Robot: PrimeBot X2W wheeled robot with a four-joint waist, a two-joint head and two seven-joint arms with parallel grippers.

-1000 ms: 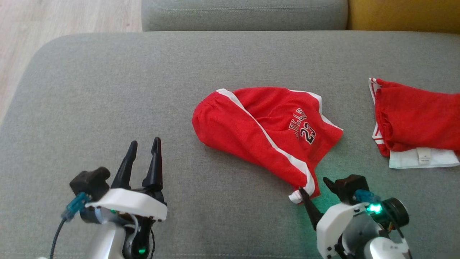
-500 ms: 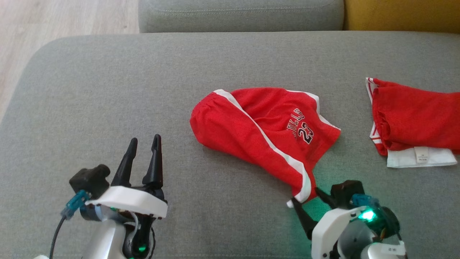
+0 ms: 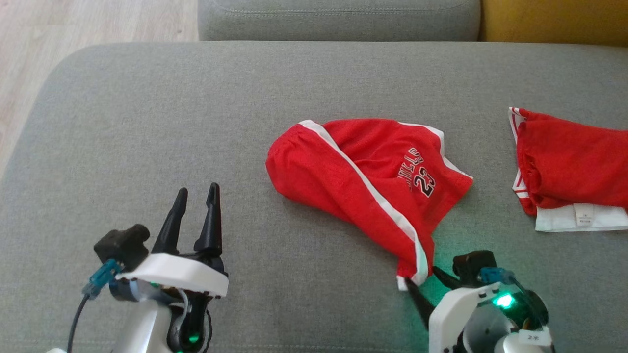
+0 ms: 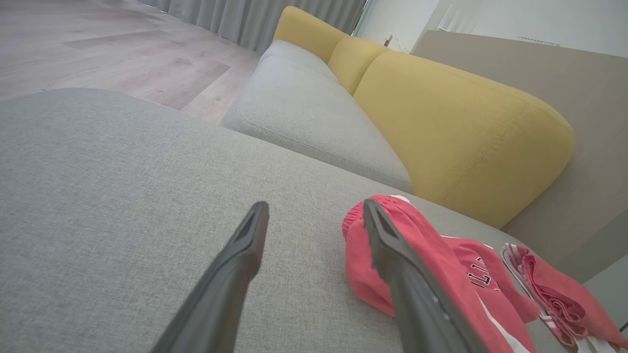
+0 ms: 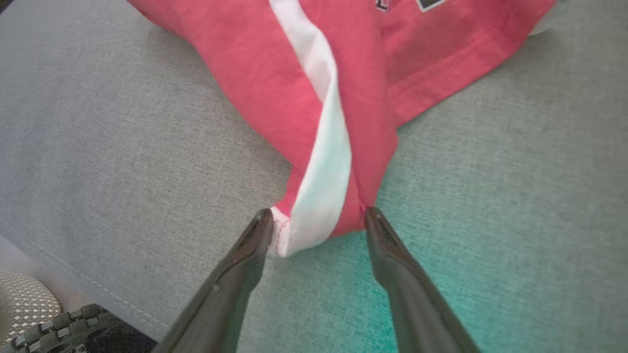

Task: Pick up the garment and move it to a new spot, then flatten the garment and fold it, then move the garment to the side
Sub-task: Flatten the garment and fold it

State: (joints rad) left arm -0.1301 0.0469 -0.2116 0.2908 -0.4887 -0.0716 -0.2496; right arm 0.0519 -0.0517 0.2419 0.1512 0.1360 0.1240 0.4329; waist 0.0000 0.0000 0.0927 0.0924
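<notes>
Red basketball shorts (image 3: 343, 171) crumpled on grey cushion (image 3: 147, 122). Right gripper (image 5: 318, 215) spread wide, tips flanking hem corner, unclamped. Left gripper (image 3: 198, 190) wide open, empty.

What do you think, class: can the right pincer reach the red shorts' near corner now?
Probably yes: the right pincer stands open astride the striped corner of the red shorts, with nothing in the way.
</notes>
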